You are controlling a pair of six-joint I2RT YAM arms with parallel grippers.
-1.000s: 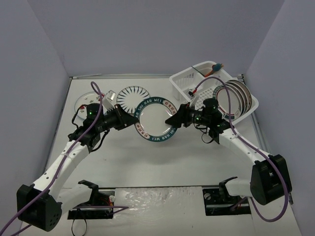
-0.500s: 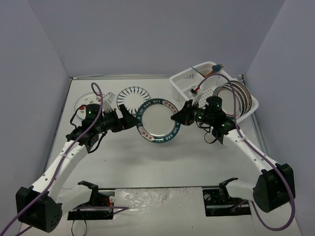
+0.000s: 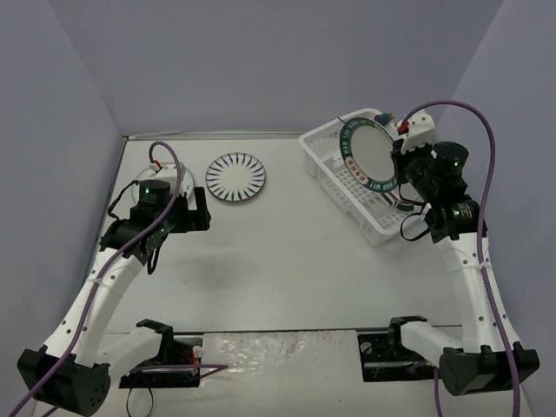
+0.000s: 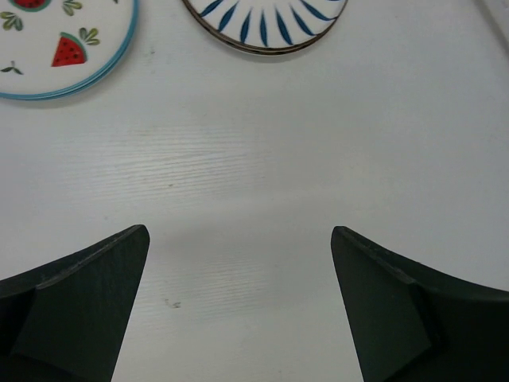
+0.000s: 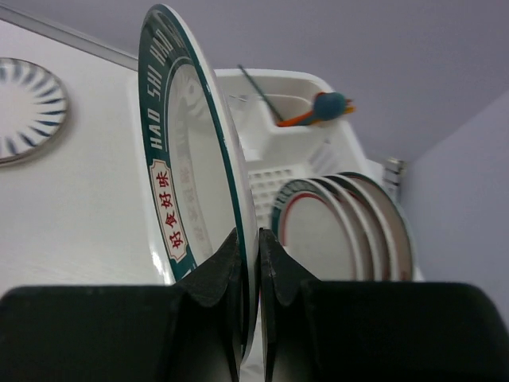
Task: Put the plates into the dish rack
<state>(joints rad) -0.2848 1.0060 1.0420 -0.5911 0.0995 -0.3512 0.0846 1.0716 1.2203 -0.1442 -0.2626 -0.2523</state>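
My right gripper [image 5: 248, 235] is shut on the rim of a green-rimmed plate [image 5: 187, 159] with red characters. It holds this plate [image 3: 369, 156] upright above the white dish rack [image 3: 323, 161]. Other plates [image 5: 350, 231] stand on edge in the dish rack [image 5: 270, 159] behind it. A blue striped plate [image 3: 235, 176] lies flat on the table. My left gripper [image 3: 200, 211] hangs open over bare table, left of the striped plate. In the left wrist view the left gripper [image 4: 238, 231] holds nothing, with the striped plate [image 4: 266, 24] and a watermelon plate [image 4: 56, 48] beyond it.
A teal and orange utensil [image 3: 383, 116] sticks out of the rack's corner cup [image 5: 274, 103]. Grey walls close in the table on three sides. The rack sits against the right wall at the back.
The left gripper let go of the green-rimmed plate, opened wide and drew back left. The right gripper closed on the plate and carried it up and right, on edge, over the rack.
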